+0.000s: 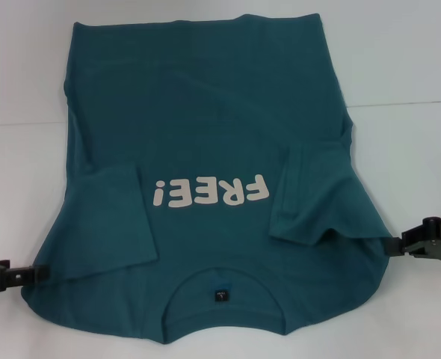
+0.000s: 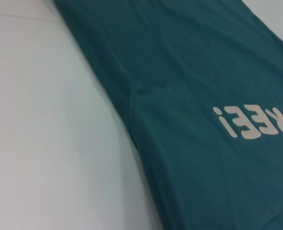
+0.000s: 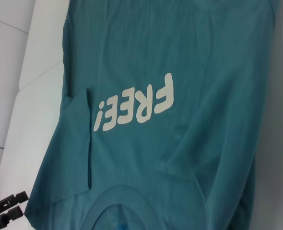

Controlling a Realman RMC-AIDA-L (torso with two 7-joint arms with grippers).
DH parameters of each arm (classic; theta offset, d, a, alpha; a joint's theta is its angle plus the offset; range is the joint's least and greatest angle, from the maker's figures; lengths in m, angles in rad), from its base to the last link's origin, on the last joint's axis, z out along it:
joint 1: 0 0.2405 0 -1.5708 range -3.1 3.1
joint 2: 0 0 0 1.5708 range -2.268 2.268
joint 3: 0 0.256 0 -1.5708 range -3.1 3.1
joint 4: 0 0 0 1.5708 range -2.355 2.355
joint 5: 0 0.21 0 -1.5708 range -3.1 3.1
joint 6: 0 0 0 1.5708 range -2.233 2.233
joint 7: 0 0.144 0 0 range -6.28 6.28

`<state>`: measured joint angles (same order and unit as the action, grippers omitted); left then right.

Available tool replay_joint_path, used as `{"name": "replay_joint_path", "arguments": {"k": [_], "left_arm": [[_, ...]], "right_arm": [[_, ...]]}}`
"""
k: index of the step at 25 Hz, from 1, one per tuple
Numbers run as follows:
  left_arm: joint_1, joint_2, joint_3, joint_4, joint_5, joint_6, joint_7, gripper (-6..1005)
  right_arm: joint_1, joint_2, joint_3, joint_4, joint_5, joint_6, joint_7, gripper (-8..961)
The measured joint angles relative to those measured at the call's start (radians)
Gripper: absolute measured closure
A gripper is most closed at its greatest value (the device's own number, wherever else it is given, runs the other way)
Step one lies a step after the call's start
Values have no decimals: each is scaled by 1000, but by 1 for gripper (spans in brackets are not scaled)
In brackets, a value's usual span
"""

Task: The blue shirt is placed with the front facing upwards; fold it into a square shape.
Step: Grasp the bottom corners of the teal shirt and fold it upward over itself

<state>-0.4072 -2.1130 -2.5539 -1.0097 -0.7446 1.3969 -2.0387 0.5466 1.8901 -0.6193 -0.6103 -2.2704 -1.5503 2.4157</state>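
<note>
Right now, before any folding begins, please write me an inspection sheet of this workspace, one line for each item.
Surface: white table, a faint seam line running across it.
Job's things: blue shirt lies flat, front up, white "FREE!" print showing, collar nearest the robot; both sleeves are folded inward over the body.
Clutter: nothing seen.
Grippers: left gripper at the shirt's left shoulder edge; right gripper at the right shoulder edge.
Cables: nothing seen.
Surroundings: nothing seen beyond the table.

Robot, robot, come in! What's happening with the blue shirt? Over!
Left gripper at shirt's left edge, right gripper at its right edge. Blue shirt flat on table, print up, both sleeves folded in. Nothing blocking.
</note>
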Motion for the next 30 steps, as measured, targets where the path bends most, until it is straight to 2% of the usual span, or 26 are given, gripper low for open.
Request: {"name": "replay_joint_path", "arguments": {"k": [4,9,13,20,26,30], "left_arm": [[-6,4,14,26,20,-3,-7,45],[-14,-4,23,33,52,-8,-21,54],[-23,-5,23,42,60,-19,-27,105],[-77,20,22,138,100,-47,-56,193],[-91,25,23,134,128,-31,-103,438],[-94,26,23,128,129,-19,-116,646]], "right_arm": [[1,0,0,1,0,-2,0,944],[10,0,-1,1,0,-2,-1,944],[16,0,-3,1,-1,-2,-2,943],[20,-3,-3,1,-2,-4,1,943],[28,-5,-2,1,-2,-7,8,944],[30,-5,0,1,-2,-8,8,944]]}}
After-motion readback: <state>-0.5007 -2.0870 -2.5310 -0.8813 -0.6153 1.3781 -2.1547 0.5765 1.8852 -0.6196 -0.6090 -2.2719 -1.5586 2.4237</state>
